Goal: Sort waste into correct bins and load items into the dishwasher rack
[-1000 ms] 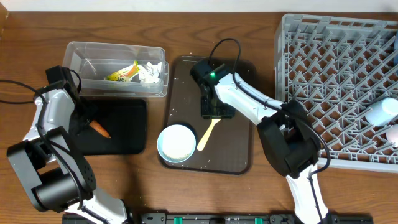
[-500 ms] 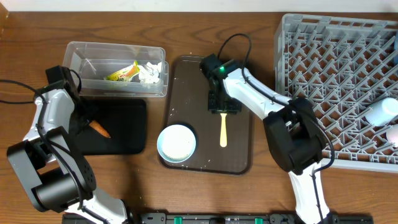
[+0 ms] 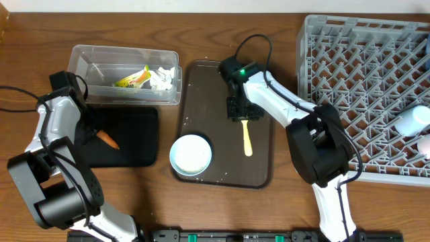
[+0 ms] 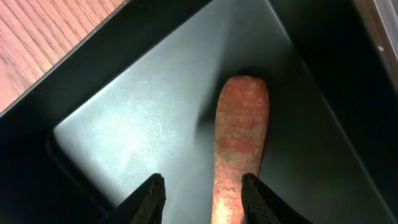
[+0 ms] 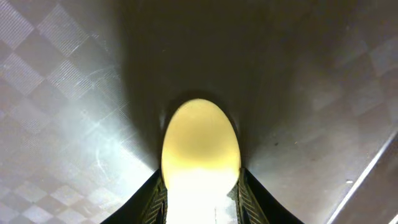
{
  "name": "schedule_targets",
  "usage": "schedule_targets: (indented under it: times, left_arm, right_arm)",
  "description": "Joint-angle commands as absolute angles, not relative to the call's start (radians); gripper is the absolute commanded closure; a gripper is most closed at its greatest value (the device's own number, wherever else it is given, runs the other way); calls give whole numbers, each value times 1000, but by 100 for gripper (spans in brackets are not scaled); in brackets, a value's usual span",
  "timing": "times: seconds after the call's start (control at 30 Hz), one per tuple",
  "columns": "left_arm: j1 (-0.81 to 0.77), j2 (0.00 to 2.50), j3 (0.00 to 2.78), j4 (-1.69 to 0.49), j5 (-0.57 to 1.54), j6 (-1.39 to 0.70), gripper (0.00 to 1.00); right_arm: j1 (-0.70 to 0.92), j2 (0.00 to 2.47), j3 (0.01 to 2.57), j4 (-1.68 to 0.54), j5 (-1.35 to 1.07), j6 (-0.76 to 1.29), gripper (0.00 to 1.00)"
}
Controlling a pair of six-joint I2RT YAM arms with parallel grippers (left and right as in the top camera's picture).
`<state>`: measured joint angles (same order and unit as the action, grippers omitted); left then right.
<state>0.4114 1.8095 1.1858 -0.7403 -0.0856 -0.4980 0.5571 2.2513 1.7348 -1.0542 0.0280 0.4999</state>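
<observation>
Where the left arm reaches in over the left side of the worktop (image 3: 27, 40), the left pincer (image 4: 202, 186) hangs low inside the shallow black tray (image 3: 138, 151), fingers spread. The carrot stick (image 4: 240, 134) lies flat on the tray floor. One end sits just beside or against the inner face of one finger (image 4: 255, 199); cannot tell which. There is a clear gap to the other finger, so the stick is not pinched.

On the far side of the black tray, edge to edge with it, is the clear tub (image 3: 80, 55). It holds the yellow-green wrapper (image 3: 132, 78), with crumpled white tissue (image 3: 161, 78) toward its right end.

At centre is the dark brown serving tray (image 3: 201, 81). The light blue bowl (image 3: 191, 154) stands upright at its near-left corner. Right of the bowl and apart from it, the pale yellow spoon (image 3: 247, 140) lies lengthwise, near to far. The right pincer (image 3: 240, 115) is at the spoon's far end, pinching it. The wrist view shows both fingertips pressed against the sides of the rounded end.

On the right is the grey dishwasher rack (image 3: 363, 81), pegs upright. A pale cup (image 3: 411, 121) lies on its side at the rack's right edge. A second cup (image 3: 425, 143) just nearer is cut off by the frame.
</observation>
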Motion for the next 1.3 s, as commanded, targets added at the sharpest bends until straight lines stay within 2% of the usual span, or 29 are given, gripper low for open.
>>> schedule_targets:
  times: [0.0, 0.43, 0.47, 0.53, 0.57, 0.8, 1.27]
  left_arm:
    - [415, 1818, 1180, -747, -98, -503, 58]
    - [415, 1818, 1180, -747, -98, -503, 58]
    - [415, 1818, 1180, -746, -98, -503, 58]
    - [415, 1818, 1180, -747, -98, -503, 58]
    - [415, 1818, 1180, -748, -98, -503, 58]
    - [415, 1818, 1180, -749, -98, -503, 58]
    - [415, 1818, 1180, -750, -98, -503, 58]
  right_arm:
    - [521, 2235, 1769, -1055, 56, 400, 67]
    - [456, 2075, 1771, -1056, 40, 298, 68]
    - [454, 2074, 1771, -1057, 35, 298, 65]
    - [453, 2078, 1771, -1061, 18, 298, 49]
    - [453, 2080, 1771, -1065, 12, 298, 44]
    - [492, 2139, 1770, -1058, 11, 300, 28]
    - [504, 2296, 1770, -1048, 18, 407, 29]
